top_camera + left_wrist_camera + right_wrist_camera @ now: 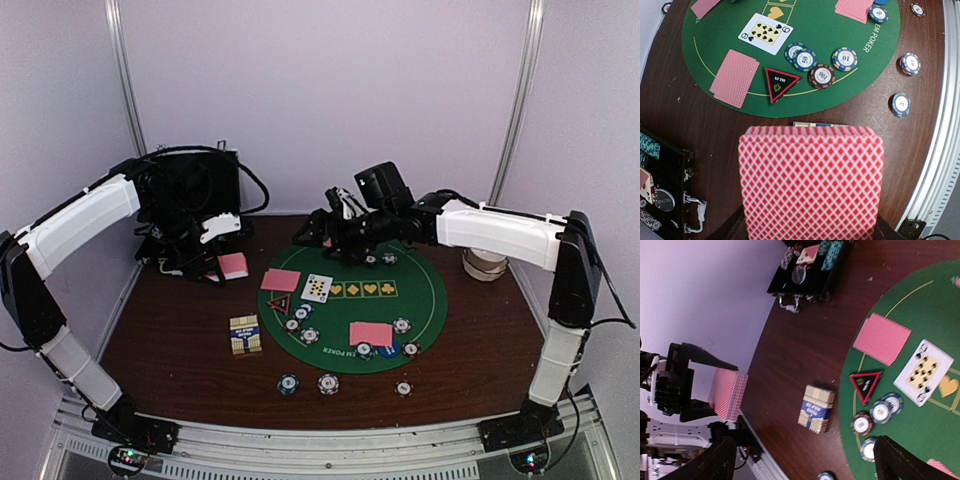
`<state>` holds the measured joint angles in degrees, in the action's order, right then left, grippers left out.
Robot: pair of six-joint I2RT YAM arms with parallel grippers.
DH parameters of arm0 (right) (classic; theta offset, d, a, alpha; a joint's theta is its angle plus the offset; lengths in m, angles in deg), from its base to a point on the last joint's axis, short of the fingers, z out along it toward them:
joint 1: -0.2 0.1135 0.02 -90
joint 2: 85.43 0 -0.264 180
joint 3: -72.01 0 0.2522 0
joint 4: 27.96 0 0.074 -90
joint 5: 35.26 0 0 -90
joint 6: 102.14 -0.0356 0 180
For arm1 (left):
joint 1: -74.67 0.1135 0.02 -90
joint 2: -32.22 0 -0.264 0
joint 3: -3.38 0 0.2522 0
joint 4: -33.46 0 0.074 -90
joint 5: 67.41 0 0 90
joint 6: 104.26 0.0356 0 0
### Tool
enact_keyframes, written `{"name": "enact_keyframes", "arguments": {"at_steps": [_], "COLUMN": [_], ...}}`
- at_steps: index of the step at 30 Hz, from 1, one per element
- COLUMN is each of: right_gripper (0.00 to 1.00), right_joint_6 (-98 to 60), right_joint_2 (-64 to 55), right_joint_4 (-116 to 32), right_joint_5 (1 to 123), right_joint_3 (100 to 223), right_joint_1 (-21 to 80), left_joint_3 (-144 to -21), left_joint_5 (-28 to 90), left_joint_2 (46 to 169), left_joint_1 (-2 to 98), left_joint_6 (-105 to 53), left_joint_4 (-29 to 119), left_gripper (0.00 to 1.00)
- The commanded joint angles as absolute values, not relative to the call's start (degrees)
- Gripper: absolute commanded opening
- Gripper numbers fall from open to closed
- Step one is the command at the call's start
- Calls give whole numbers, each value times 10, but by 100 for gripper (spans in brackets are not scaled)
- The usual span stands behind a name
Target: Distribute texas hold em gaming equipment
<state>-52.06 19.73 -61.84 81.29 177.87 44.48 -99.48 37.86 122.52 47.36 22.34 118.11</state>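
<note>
Pink-backed cards (735,77) and striped chips (844,58) dot the mat (830,30).

Two matching arms on show, the left arm (85,222) and the right arm (498,232) both wearing glossy white shells on the long links, with black joints, black elbows, black bases, thin black cables looping alongside, and dark two-fingered tips, left claw (225,264) and right claw (312,233).

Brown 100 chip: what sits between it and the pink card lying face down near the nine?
The black-red triangle marker lies between the 100 chip and that face-down card; the left wrist view shows it.
</note>
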Motion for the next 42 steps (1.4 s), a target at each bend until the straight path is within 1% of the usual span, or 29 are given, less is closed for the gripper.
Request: {"name": "enact_keyframes", "arguments": {"at_steps": [1,11,20,28,33,42], "right_gripper": [100,99,99,98,97,93], "right_joint_6": [-671,-758,-808,-865,-886,-897], "right_joint_2": [212,267,345,394,416,458], "right_joint_4": [-519,-424,-367,-284,-261,-275], "right_joint_5": [975,1024,1042,1049,1049,1037], "right_joint_3": [1751,1763,1831,1855,1867,1923], "right_joint_1": [451,494,520,528,533,536], "left_joint_3": [-1015,-1020,-1027,-1022,-1023,-1028], "left_joint_5": [395,403,407,404,405,407], "left_joint_2": [1227,1234,1240,1236,1237,1237], "left_joint_1": [478,478,478,478,478,478], "left_joint_6": [230,227,224,227,227,228], "left_joint_4": [1175,1175,1175,1175,1175,1175], "left_gripper": [0,0,0,0,0,0]}}
